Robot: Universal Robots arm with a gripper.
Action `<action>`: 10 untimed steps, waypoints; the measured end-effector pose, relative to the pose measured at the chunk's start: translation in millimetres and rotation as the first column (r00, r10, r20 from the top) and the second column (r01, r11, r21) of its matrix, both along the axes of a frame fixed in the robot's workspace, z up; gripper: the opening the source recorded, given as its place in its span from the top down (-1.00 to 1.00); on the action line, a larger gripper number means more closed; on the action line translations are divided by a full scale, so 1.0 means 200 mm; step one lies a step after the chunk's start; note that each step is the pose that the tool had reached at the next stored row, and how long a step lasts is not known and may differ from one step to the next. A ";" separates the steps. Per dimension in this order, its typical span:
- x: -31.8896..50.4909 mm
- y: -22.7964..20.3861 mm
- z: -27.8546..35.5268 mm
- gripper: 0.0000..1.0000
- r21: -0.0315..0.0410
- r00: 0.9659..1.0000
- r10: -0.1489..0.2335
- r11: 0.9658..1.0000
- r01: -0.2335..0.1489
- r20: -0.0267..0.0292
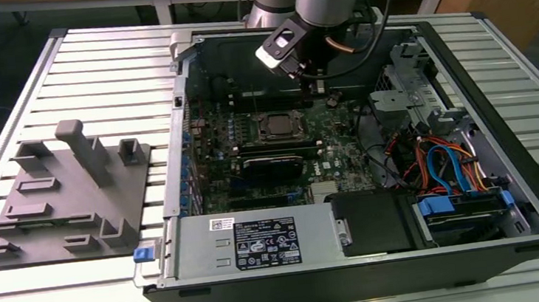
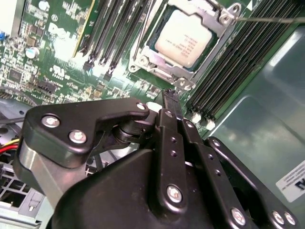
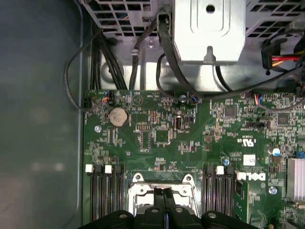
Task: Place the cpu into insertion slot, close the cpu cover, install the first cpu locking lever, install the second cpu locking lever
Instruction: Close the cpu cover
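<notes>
In the second wrist view the cpu [image 2: 183,38] lies flat in the insertion slot [image 2: 157,67], its silver top showing through the window of the cpu cover [image 2: 215,42], which lies down around it. One thin locking lever [image 2: 143,31] runs along the socket's side. A second thin lever [image 2: 271,20] sticks out from the cover's corner. My gripper [image 2: 170,100] is shut with nothing between its fingers, its tips just above the socket's edge. In the exterior view the gripper [image 1: 323,92] hangs over the board just to the right of the insertion slot [image 1: 277,126].
The open computer case [image 1: 506,143] lies on a slatted table. A grey power supply box [image 1: 249,246] fills its near side, with a drive cage [image 1: 413,100] and coloured cables [image 1: 444,164] on the exterior view's right. A grey fixture plate [image 1: 66,193] stands on the left. Memory slots [image 2: 114,28] flank the socket.
</notes>
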State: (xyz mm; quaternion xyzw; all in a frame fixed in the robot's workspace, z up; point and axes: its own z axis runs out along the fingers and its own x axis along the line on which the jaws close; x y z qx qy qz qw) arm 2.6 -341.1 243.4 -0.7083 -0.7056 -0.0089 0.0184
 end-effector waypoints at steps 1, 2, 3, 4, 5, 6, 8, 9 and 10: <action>-0.014 0.000 -0.001 0.80 0.000 1.000 0.000 1.000 0.000 0.000; -0.023 0.000 -0.003 0.80 0.000 1.000 0.000 1.000 0.000 0.000; -0.034 0.000 -0.004 0.80 0.000 1.000 0.000 1.000 0.000 0.000; -0.043 0.000 -0.006 0.80 0.000 1.000 0.000 1.000 0.000 0.000; -0.052 0.000 -0.008 0.80 0.000 1.000 0.000 1.000 0.000 0.000; -0.062 0.000 -0.010 0.80 0.000 1.000 0.000 1.000 0.000 0.000; -0.084 0.000 -0.015 0.80 0.000 1.000 0.000 1.000 0.000 0.000; -0.094 0.000 -0.019 0.80 0.000 1.000 0.000 1.000 0.000 0.000; -0.104 0.000 -0.023 0.80 0.000 1.000 0.000 1.000 0.000 0.000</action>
